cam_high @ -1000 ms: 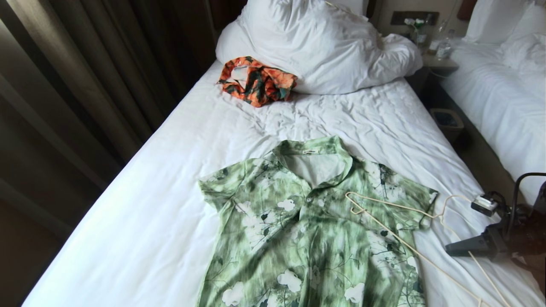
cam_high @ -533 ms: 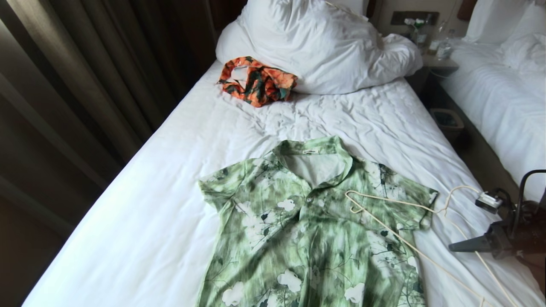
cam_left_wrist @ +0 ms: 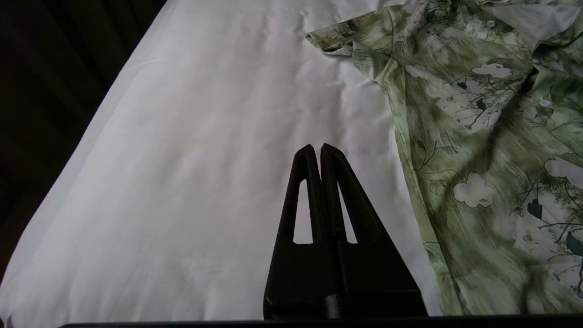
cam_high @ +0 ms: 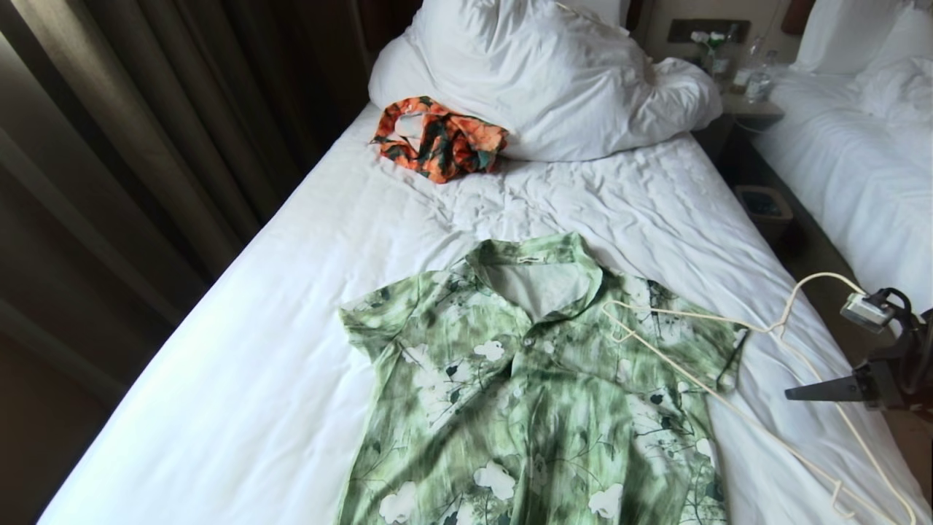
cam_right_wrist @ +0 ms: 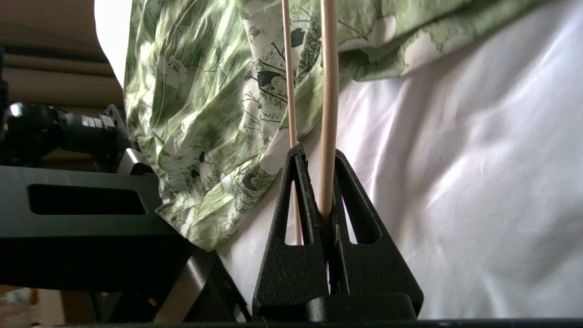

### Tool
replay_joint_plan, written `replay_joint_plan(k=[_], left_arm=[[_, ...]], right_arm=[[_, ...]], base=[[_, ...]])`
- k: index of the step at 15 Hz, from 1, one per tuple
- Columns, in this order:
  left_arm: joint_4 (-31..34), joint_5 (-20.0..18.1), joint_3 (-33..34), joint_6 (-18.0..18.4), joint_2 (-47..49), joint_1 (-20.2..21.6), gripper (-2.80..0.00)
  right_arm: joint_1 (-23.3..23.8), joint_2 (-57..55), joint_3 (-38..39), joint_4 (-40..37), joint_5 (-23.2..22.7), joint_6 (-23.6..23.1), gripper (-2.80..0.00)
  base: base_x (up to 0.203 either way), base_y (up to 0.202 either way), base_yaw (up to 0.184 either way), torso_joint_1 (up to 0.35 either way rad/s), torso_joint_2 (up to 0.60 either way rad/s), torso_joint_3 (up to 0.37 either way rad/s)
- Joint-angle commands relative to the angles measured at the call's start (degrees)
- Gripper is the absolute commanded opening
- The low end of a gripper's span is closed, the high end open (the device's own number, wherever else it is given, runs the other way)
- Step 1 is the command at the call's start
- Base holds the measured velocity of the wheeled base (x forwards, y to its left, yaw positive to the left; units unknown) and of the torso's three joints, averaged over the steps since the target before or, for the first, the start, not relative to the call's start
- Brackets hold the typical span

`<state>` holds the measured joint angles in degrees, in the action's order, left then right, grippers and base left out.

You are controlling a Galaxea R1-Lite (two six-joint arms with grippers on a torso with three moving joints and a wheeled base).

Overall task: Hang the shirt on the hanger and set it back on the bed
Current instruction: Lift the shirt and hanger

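The shirt (cam_high: 525,379) looked like thin, soft cloth, matt and a bit crinkly. The bed (cam_high: 306,313) had a wrinkled white cotton-looking sheet, no shine. The hanger (cam_right_wrist: 329,105) was smooth cream wire, slightly glossy. The right claw (cam_right_wrist: 314,157) was matt black plastic with a grainy texture, same as the left claw (cam_left_wrist: 317,150).

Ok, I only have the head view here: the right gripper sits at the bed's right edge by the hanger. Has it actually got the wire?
Observer: Yes. In the right wrist view, the right gripper has its jaws shut on one rod of the hanger; the other rod runs outside them.
Operator: And the left gripper? It's not in my view.
Observer: The left gripper is shut and empty over the bed, beside the shirt.
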<state>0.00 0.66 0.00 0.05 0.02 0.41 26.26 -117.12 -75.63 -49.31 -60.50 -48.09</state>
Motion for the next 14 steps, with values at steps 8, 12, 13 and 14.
replay_joint_plan(k=[8, 12, 13, 14], left_arm=[[0.00, 0.04, 0.09, -0.03, -0.11, 0.02, -2.80], [0.00, 0.04, 0.05, 0.00, -0.11, 0.02, -2.80], [0.00, 0.04, 0.09, 0.04, -0.11, 0.02, -2.80], [0.00, 0.04, 0.08, 0.04, -0.11, 0.02, -2.80]], right_arm=[[-6.58, 6.03, -9.19, 0.00, -0.59, -17.65, -2.80], [-7.96, 7.73, -11.08, 0.00, -6.72, -22.73, -2.80], [-7.96, 8.87, -10.85, -0.05, -8.66, -24.41, -2.80], [-7.88, 10.12, -10.22, -0.07, -9.25, -24.66, -2.80]], base=[[0.000, 0.000, 0.000, 0.000, 0.00, 0.000], [0.000, 0.000, 0.000, 0.000, 0.00, 0.000], [0.000, 0.000, 0.000, 0.000, 0.00, 0.000], [0.000, 0.000, 0.000, 0.000, 0.00, 0.000]])
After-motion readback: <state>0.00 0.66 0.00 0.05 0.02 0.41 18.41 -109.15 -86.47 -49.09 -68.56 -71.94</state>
